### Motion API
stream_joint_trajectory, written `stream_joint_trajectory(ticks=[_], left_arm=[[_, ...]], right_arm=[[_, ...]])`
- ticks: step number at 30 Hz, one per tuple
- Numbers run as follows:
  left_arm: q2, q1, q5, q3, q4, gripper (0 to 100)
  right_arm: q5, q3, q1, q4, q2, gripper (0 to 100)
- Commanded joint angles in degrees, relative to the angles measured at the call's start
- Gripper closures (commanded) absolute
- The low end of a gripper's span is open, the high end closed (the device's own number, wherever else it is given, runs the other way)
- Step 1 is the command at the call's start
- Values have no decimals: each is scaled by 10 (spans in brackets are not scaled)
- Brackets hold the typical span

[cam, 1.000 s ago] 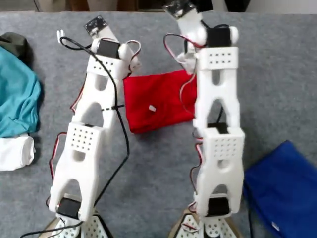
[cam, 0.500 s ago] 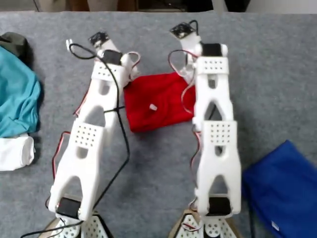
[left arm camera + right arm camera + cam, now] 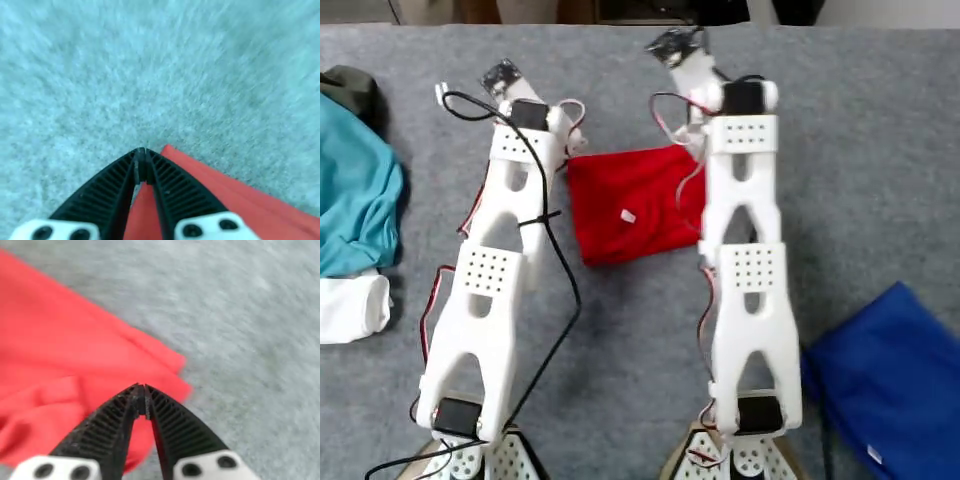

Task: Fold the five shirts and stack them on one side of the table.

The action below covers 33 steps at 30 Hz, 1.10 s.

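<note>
Well left of the left gripper (image 3: 141, 152): teal shirt (image 3: 355, 195), white shirt (image 3: 350, 305). Tips pressed together at a corner of the folded red shirt (image 3: 635, 205), flat between both tools. Right gripper (image 3: 141, 389) likewise closed above another corner; blue shirt (image 3: 890, 380) well to its right.

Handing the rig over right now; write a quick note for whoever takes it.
Left gripper: shut, at one far corner of the red shirt.
Right gripper: shut, above the other far corner. Neither pinches cloth.
Done: red shirt lies folded in the middle.
Teal shirt, white garment and dark garment sit at the left, blue shirt at the right.
Left: fold the teal, white and dark ones, stack all on one side.
</note>
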<state>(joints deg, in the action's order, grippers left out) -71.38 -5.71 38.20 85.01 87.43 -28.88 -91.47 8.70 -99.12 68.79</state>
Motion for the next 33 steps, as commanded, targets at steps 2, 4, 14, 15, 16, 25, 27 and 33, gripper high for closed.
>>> stream_joint_trajectory(ticks=[2, 4, 14, 15, 16, 25, 27, 33], left_arm=[[11, 29, 3, 84, 34, 981], [11, 64, 3, 114, 34, 981], [5, 199, 2, 98, -49, 981], [5, 200, 2, 98, -49, 981], [5, 200, 2, 94, -50, 981], [6, 200, 1, 44, -91, 981], [6, 198, 1, 44, -91, 981], [6, 195, 1, 41, -91, 981]], right_arm=[[-11, -29, 51, -28, -15, 993], [-11, -26, 63, -26, -12, 993], [-11, 53, 92, -31, 9, 993], [-11, 70, 91, -31, 8, 993], [-11, 86, 89, -32, 6, 993], [-11, 270, 59, -33, -100, 994], [-11, 320, 53, -33, -143, 994], [-16, 464, 26, -31, -267, 994]])
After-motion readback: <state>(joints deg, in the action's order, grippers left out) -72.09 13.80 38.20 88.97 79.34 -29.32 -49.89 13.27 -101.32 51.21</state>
